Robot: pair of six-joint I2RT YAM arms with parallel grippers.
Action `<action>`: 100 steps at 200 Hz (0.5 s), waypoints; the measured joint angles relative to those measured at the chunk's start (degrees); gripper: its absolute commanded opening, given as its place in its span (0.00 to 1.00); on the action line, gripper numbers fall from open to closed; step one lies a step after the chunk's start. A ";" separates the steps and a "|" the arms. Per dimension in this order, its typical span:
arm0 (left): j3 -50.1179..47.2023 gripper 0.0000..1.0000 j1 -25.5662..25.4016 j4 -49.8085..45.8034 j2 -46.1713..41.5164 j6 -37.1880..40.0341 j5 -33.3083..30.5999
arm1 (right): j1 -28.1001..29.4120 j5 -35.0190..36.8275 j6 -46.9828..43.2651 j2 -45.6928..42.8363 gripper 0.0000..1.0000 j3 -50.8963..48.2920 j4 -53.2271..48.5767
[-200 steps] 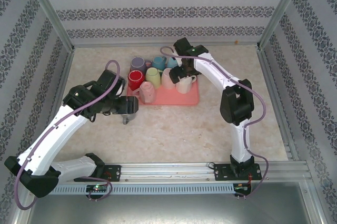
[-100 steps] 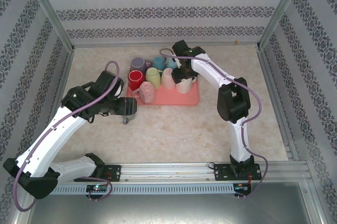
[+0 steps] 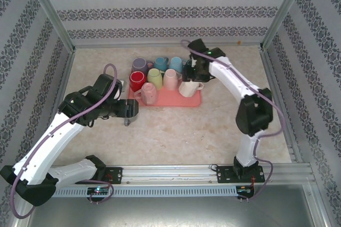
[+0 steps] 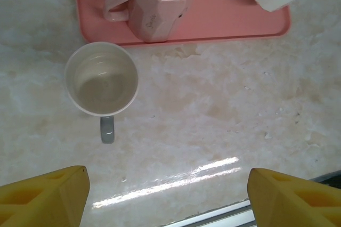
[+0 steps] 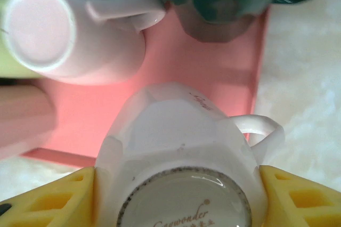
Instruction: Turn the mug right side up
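Your left end effector [image 4: 168, 197] hangs wide open, pointing down at a slant. Your right end effector [image 5: 178, 197] reaches far forward, fingers around a white mug.

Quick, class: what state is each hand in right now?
Left hand: open, holding nothing.
Right hand: fingers around the upside-down white faceted ceramic mug; grip cannot be told.

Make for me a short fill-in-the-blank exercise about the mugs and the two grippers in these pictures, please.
1. The grey mug on the table beside the pink tray stands with its opening facing ____.
2. The right gripper has its fingers on either side of an upside-down mug of ____ colour.
3. The left gripper hangs above the table with its fingers ____.

Missing words: up; white; open
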 measured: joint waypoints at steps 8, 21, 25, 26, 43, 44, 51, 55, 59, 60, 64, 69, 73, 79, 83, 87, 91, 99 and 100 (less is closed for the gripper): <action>-0.94 0.78 0.00 1.84 -0.50 0.00 0.96 | -1.31 -2.16 4.28 -3.37 0.45 -1.66 0.59; -2.71 0.79 0.09 5.33 -1.27 0.00 2.69 | -3.13 -5.64 11.06 -8.63 0.44 -4.68 2.14; -3.32 0.79 0.15 6.60 -1.51 0.00 3.32 | -3.63 -6.47 12.98 -9.99 0.44 -5.57 2.75; -3.43 0.79 0.17 6.82 -1.53 0.00 3.43 | -3.80 -6.82 13.68 -10.51 0.44 -5.92 3.02; -6.32 0.79 0.31 13.14 -2.01 0.00 6.73 | -4.90 -10.75 22.77 -16.61 0.43 -10.38 7.10; -6.45 0.79 0.31 13.42 -2.01 -0.02 6.93 | -4.90 -11.02 23.52 -17.07 0.43 -10.75 7.45; -7.93 0.79 0.31 16.94 -2.10 -0.04 8.68 | -4.81 -12.70 27.17 -19.06 0.44 -12.57 9.44; -8.83 0.79 0.31 18.97 -2.12 -0.07 9.64 | -4.68 -13.90 29.44 -20.22 0.44 -13.75 10.95; -9.75 0.79 0.31 20.98 -2.19 -0.09 10.56 | -4.63 -14.99 31.61 -21.31 0.44 -14.93 12.46; -10.16 0.79 0.31 21.70 -2.23 -0.09 10.91 | -4.61 -15.21 31.95 -21.49 0.44 -15.13 12.74; -11.50 0.79 0.31 24.61 -2.34 -0.28 12.15 | -4.39 -16.28 34.14 -22.43 0.44 -16.15 14.10; -13.22 0.79 0.31 28.06 -2.51 -0.59 13.44 | -4.33 -17.51 36.48 -23.32 0.44 -17.16 15.41; -14.95 0.79 0.31 31.39 -2.82 -0.83 14.56 | -4.31 -18.47 38.29 -23.87 0.44 -17.81 16.39; -17.66 0.79 0.31 36.68 -3.17 -1.60 16.02 | -4.07 -19.89 40.70 -24.50 0.43 -18.51 17.77; -19.47 0.79 0.31 39.98 -3.26 -2.16 16.81 | -4.07 -20.83 42.16 -24.79 0.43 -18.80 18.53; -21.18 0.79 0.31 43.32 -3.41 -2.64 17.53 | -4.04 -21.53 43.32 -24.92 0.42 -18.97 19.15; -22.53 0.79 0.31 46.12 -3.32 -3.32 18.16 | -4.07 -22.49 44.70 -25.05 0.42 -19.12 19.91; -25.29 0.79 0.48 52.76 -2.73 -4.68 19.74 | -4.11 -24.13 47.25 -25.24 0.40 -19.37 21.46; -25.46 0.79 0.50 53.24 -2.64 -4.76 19.89 | -4.11 -24.26 47.45 -25.24 0.40 -19.39 21.62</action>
